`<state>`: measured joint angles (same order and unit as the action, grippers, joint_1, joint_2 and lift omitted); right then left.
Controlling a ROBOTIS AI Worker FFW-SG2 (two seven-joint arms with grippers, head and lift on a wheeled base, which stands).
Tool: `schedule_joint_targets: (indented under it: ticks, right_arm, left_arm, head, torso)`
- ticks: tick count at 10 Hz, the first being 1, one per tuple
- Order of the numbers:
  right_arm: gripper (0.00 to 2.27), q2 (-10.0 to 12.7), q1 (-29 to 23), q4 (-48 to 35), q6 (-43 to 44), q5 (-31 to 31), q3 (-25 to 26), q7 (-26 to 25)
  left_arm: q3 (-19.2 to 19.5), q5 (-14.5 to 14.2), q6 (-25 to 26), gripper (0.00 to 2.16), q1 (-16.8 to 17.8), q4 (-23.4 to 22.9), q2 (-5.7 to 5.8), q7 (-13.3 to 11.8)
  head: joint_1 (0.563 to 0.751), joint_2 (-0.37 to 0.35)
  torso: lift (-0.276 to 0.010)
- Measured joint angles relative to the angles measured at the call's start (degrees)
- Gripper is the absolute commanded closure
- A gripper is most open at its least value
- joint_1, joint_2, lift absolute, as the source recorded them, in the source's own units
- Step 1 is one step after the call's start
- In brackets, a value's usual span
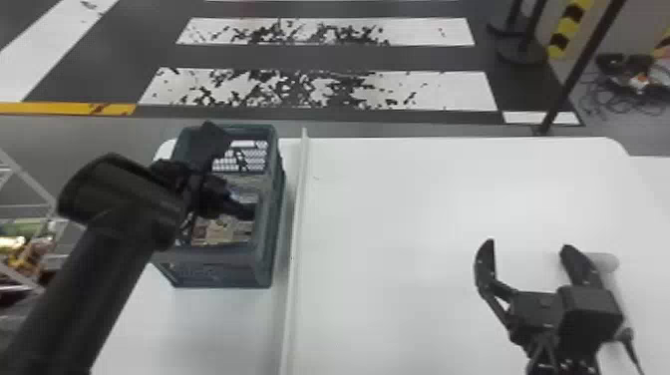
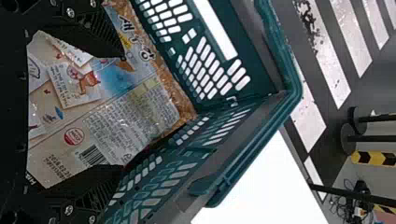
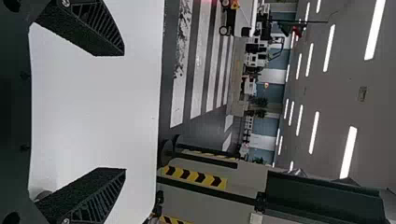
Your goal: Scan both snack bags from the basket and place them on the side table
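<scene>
Left gripper point(image 1: 233, 173): in 1 basket point(image 1: 219, 269), 2 fingers apart
Right gripper point(image 1: 527, 244): over table point(image 1: 399, 224), 2 fingers apart
Snack bag point(image 2: 130, 121): at least 1, total unclear

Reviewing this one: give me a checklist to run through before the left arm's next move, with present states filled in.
1. Left gripper open, facing a snack bag: ok.
2. That bag inside the basket: ok.
3. Bag gripped, ready to lift: not ok, the fingers stand wide apart.
4. Second bag distinguishable from the first: cannot tell.
5. Right gripper open and away from the basket, over the white table: ok.
</scene>
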<state>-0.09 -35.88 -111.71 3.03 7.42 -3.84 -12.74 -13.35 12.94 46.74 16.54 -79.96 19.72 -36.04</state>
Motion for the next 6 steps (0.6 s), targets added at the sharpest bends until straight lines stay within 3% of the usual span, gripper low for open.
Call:
schedule_joint_targets:
  ticks: [2, 4, 5, 6]
  right_arm:
    - [0.04, 0.0, -0.27, 0.0, 0.11, -0.31, 0.39, 0.08]
    - [0.04, 0.0, -0.41, -0.07, 0.16, -0.61, 0.5, 0.21]
    - [0.04, 0.0, -0.42, -0.06, 0.17, -0.97, 0.52, 0.34]
    - [0.04, 0.0, -0.42, -0.03, 0.17, -1.2, 0.69, 0.41]
  left_arm:
    - [-1.34, 1.06, -0.52, 0.16, 0.87, 3.35, -0.69, -0.07]
    - [-2.56, 2.08, -0.55, 0.42, 2.0, 6.5, -1.34, -1.61]
    - [-3.09, 3.16, -0.61, 0.87, 2.32, 7.84, -1.64, -2.62]
    - [-3.44, 3.76, -1.33, 1.69, 2.41, 8.5, -1.88, -3.15]
  head:
    - [0.695, 0.04]
    - [0.695, 0.033]
    - [0.695, 0.033]
    - [0.695, 0.028]
  torso:
    - [-0.075]
    - [-0.075]
    - [-0.075]
    - [-0.075]
